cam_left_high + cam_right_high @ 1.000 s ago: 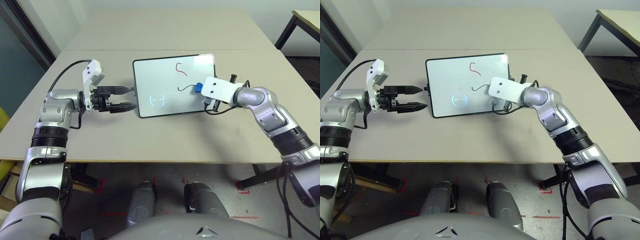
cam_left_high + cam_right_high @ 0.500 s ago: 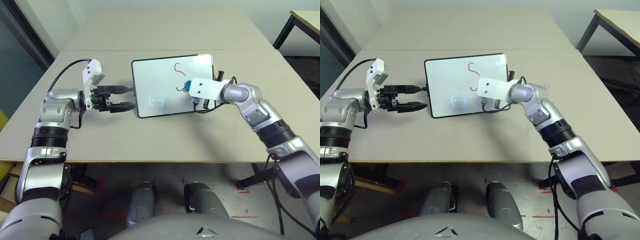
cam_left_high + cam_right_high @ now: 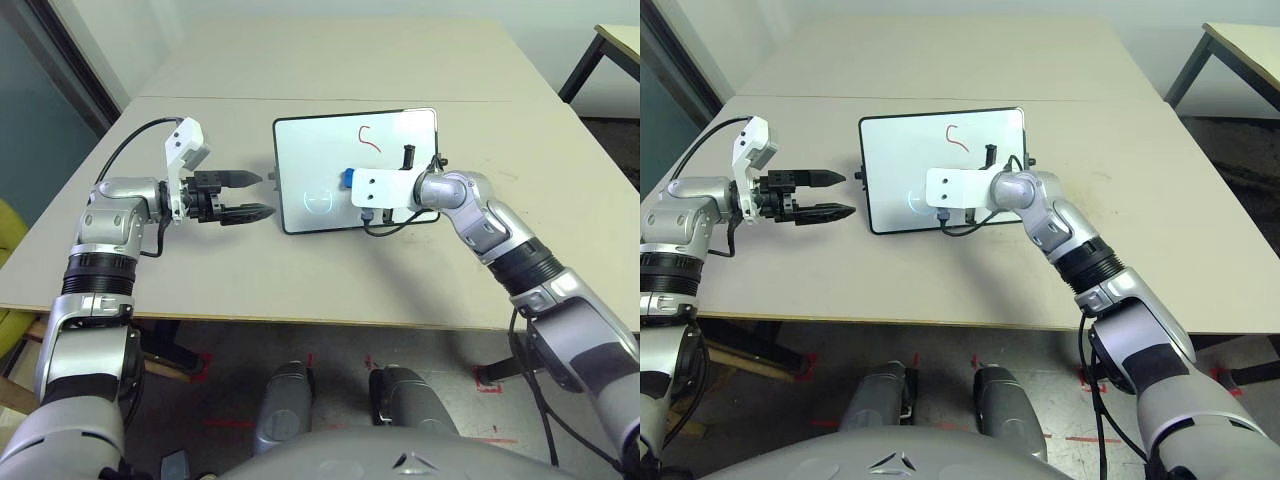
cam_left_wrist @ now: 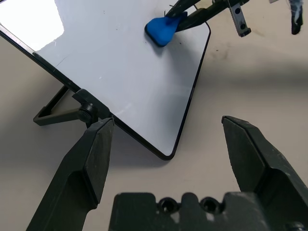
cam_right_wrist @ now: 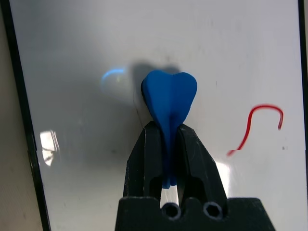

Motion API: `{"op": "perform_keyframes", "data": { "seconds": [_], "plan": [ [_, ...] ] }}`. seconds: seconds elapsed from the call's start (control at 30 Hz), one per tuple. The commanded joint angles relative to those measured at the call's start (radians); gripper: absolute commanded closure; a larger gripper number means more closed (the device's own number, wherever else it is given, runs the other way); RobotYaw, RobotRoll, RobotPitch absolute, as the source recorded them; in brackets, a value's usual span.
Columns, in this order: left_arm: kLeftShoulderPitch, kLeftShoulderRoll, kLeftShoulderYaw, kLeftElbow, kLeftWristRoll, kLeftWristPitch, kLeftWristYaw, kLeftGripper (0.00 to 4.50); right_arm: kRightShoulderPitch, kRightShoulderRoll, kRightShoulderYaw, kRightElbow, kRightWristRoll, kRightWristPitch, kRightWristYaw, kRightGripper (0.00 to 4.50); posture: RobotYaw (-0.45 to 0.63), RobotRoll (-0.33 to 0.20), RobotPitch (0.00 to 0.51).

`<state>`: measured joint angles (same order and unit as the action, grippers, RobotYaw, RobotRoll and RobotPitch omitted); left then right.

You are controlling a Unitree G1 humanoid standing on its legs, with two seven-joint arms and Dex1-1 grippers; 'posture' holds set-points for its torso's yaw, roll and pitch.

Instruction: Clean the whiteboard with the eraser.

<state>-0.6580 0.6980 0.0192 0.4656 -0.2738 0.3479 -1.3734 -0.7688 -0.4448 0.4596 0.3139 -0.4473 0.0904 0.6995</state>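
Note:
The whiteboard [image 3: 310,150] stands propped on the tan table [image 3: 300,270], with a red squiggle [image 3: 365,135] near its top and a faint face mark [image 3: 318,200] low on its left side. My right gripper [image 5: 166,132] is shut on the blue eraser [image 5: 168,94], which presses on the board just right of the face mark; the eraser [image 3: 347,179] peeks out from under my white wrist plate. My left gripper [image 3: 266,194] hangs open beside the board's left edge, close to its side knob [image 4: 86,111] and not touching it.
A black prop stand [image 4: 53,113] sticks out behind the board's left edge. A black post [image 3: 407,157] rises from my right gripper. Another table [image 3: 610,50] stands at the far right. Bare tabletop lies in front of the board.
My right gripper has swept the eraser leftward across the board, from its right part to beside the face mark. The left arm has held its place. The camera has shifted a little.

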Motion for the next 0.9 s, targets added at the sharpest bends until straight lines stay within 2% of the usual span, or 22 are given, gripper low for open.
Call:
{"op": "perform_keyframes", "data": {
  "seconds": [0.03, 0.33, 0.6, 0.9],
  "plan": [
    [-0.018, -0.004, -0.012, 0.009, -0.002, -0.01, 0.001, 0.0, 0.021, -0.047, -0.02, 0.021, -0.017, -0.005, -0.002, 4.32, 0.15, 0.0, 0.046],
    [-0.037, -0.013, -0.019, 0.037, 0.005, -0.024, -0.003, 0.0, 0.073, -0.158, -0.049, 0.029, -0.017, -0.033, 0.007, 4.34, 0.13, 0.0, 0.052],
    [-0.044, -0.014, -0.021, 0.046, 0.006, -0.028, -0.004, 0.0, 0.086, -0.216, -0.06, 0.051, -0.026, -0.059, 0.005, 4.36, 0.13, 0.0, 0.053],
    [-0.046, -0.012, -0.02, 0.046, 0.005, -0.028, -0.001, 0.0, 0.059, -0.203, -0.036, 0.076, -0.044, -0.095, -0.001, 4.36, 0.13, 0.0, 0.053]
  ]
}}
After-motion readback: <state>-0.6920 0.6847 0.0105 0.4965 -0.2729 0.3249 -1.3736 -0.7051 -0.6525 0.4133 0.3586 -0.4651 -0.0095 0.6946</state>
